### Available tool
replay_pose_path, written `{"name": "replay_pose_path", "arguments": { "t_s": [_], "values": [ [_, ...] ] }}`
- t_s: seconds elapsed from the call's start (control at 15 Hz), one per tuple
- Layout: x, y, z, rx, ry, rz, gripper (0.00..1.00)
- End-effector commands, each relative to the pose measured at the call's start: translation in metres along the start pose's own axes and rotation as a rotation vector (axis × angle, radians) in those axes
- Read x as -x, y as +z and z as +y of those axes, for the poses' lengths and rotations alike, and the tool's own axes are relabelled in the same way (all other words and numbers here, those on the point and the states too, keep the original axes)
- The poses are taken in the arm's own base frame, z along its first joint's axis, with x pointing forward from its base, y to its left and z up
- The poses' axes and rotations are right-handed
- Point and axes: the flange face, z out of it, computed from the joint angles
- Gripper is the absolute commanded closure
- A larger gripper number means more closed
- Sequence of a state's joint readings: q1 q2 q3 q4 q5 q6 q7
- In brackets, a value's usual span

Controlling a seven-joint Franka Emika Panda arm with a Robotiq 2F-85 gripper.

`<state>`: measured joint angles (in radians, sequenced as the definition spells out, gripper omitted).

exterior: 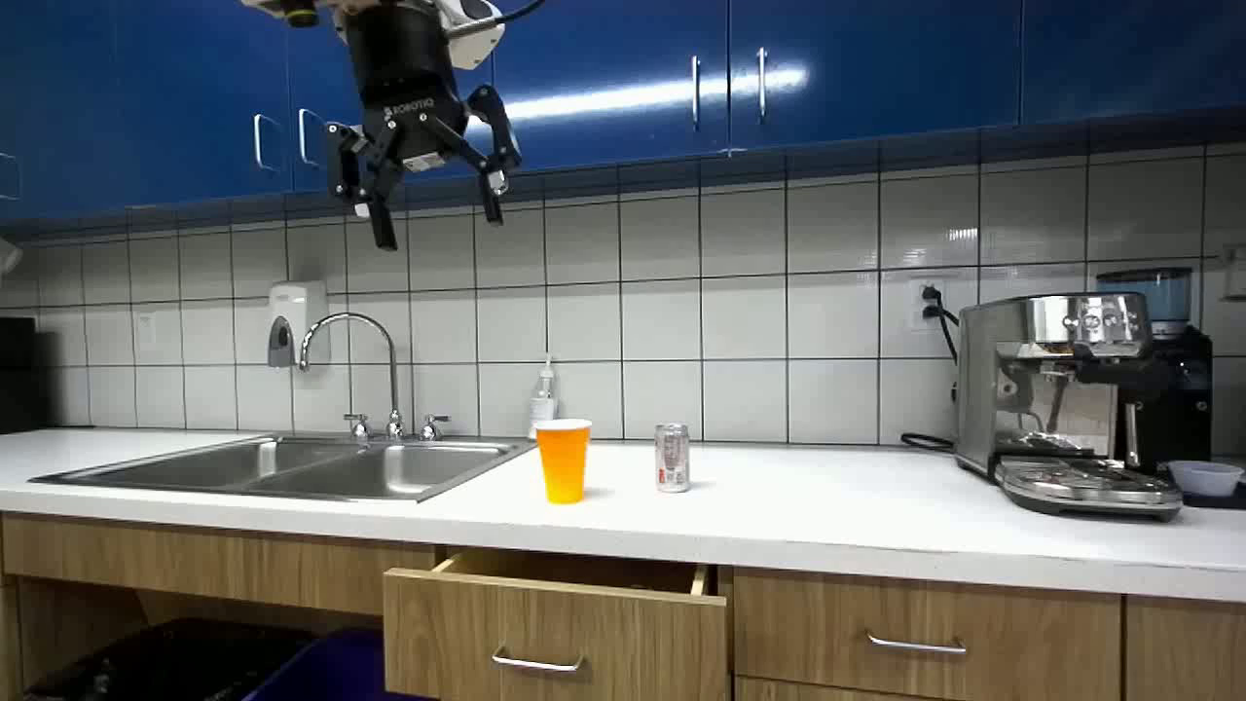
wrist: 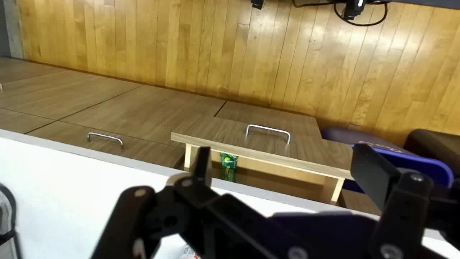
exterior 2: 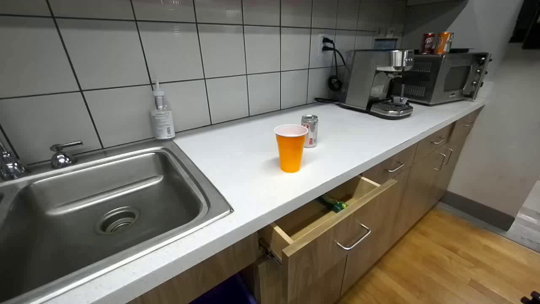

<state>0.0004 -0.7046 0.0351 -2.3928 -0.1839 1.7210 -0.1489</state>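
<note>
- Gripper (exterior: 440, 224), one: black; its two fingers (exterior: 385, 232) spread wide, only air between them. Hangs well above counter level, touching nothing.
- Drawer (exterior: 555, 623), one: wood-fronted, pulled out, below the gripper in the wrist view; one metal handle (exterior: 537, 666).
- Packet (wrist: 228, 167), one: green, inside the drawer, apparently a wrapper of some kind, though the counter edge hides part.
- Purple bin (exterior: 336, 670), one: below the counter, beside the drawer.
- Counter (exterior: 837, 516), one: white.
- Orange cup (exterior: 563, 465), one: white inside, upright on the counter, behind the drawer; well apart from the gripper.
- Silver can (exterior: 672, 458), one: upright, near the cup and apart from it, farther back.
- Sink (exterior: 475, 473), one: steel, two basins; one curved faucet (exterior: 393, 389), two lever taps (exterior: 358, 428).
- Pump bottle (exterior 2: 163, 122), one: upright at the sink's back corner.
- Espresso machine (exterior: 1051, 399), one: steel; one grinder (exterior: 1192, 375) and one small bowl (exterior: 1205, 478) just beside.
- Countertop oven (exterior 2: 447, 76), one: beyond the machine; on top, a dark red can (exterior 2: 427, 43) and an orange can (exterior 2: 442, 43).
- Soap dispenser (exterior: 307, 312), one: fixed to the tiled wall (exterior: 662, 321).
- Blue cabinets (exterior: 604, 78): mounted above the tiles; four upright handles (exterior: 696, 92) shown whole.
</note>
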Motion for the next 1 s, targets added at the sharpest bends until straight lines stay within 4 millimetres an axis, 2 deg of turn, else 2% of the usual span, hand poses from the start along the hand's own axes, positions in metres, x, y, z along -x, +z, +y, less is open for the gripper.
{"name": "replay_pose_path", "arguments": {
  "t_s": [0.0, 0.4, 0.67, 0.93],
  "values": [
    [0.0, 0.0, 0.0, 0.0, 0.0, 0.0, 0.0],
    [-0.002, 0.002, 0.002, 0.016, 0.001, -0.003, 0.0],
    [-0.012, 0.017, 0.019, 0.023, 0.009, -0.012, 0.0],
    [-0.03, 0.042, 0.035, 0.018, 0.013, -0.013, 0.0]
  ]
}}
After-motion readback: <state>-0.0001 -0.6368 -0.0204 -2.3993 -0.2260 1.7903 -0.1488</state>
